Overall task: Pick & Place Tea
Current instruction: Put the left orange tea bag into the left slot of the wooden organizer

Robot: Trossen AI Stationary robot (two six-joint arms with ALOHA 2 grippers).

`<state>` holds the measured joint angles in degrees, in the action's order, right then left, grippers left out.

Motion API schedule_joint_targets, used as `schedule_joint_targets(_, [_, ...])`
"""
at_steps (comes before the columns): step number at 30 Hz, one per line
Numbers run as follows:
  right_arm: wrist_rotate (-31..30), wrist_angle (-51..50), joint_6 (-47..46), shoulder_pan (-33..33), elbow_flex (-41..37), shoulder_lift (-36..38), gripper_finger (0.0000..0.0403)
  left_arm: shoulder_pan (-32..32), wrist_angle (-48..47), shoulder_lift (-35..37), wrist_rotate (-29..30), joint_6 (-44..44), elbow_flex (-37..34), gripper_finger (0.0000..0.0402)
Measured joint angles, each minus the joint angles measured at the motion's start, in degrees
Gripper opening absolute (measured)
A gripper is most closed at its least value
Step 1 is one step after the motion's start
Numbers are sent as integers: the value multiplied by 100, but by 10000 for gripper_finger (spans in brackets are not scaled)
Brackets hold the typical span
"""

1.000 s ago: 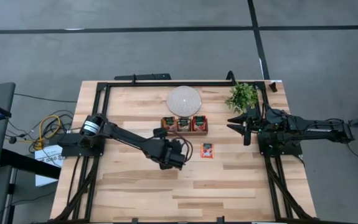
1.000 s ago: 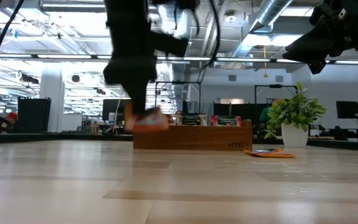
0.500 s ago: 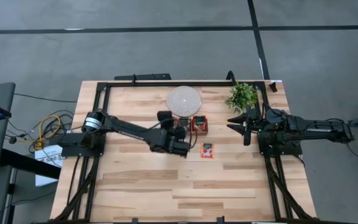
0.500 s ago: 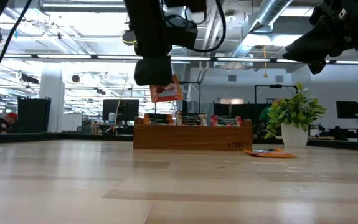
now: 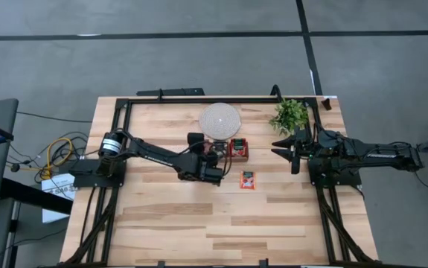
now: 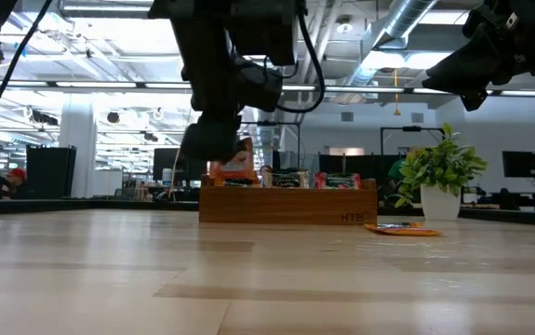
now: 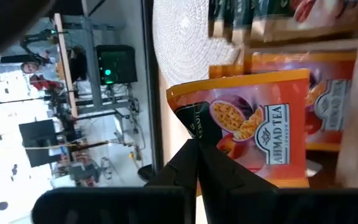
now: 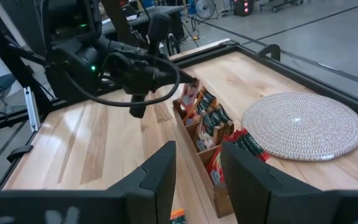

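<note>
My left gripper (image 5: 215,155) is shut on a red-orange tea sachet (image 7: 253,118) with a dark green band. It holds the sachet over the left end of the brown wooden tray (image 6: 286,207). Other sachets stand upright in the tray's compartments (image 8: 211,127). One more red-orange sachet (image 5: 248,179) lies flat on the table, near of the tray's right end. My right gripper (image 8: 200,180) hovers open at the table's right side, above the table, with nothing between its fingers. My left gripper pinches the sachet's dark green band end (image 7: 196,124) between its two fingertips (image 7: 188,155). The fingers slant downward from the table's left toward the tray. The sachet (image 6: 234,160) sticks out beyond the fingertips, clear of the table; whether it touches the tray's contents I cannot tell.
A round white woven disc (image 5: 219,119) lies just beyond the tray. A small potted plant (image 5: 289,115) stands at the far right, close to the right arm. A black frame (image 5: 199,100) runs along the table's edges. Bare wood spreads across the near half.
My left gripper has swung toward the far edge from the open table near the tray to over its left end, rolling its wrist. It has stayed shut on the sachet, which rose from low beside the tray, then came down a little over the tray.
</note>
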<state>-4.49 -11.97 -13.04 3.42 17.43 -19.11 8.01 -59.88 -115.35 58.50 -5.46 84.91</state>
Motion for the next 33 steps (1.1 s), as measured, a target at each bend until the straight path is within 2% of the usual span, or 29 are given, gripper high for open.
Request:
schedule_joint_targets(11, [0,11,-7,4,0,1,118,-48,463,0,-379,4,-13,0])
schedule_joint_targets(18, [0,46,-50,4,0,2,118,-136,588,2,-336,20,-281,0])
schedule_joint_targets(21, [0,46,-50,4,0,0,118,-129,760,1,-332,289,-414,0])
schedule_joint_targets(33, [0,46,-52,4,0,0,118,-129,1142,2,-375,648,-435,0])
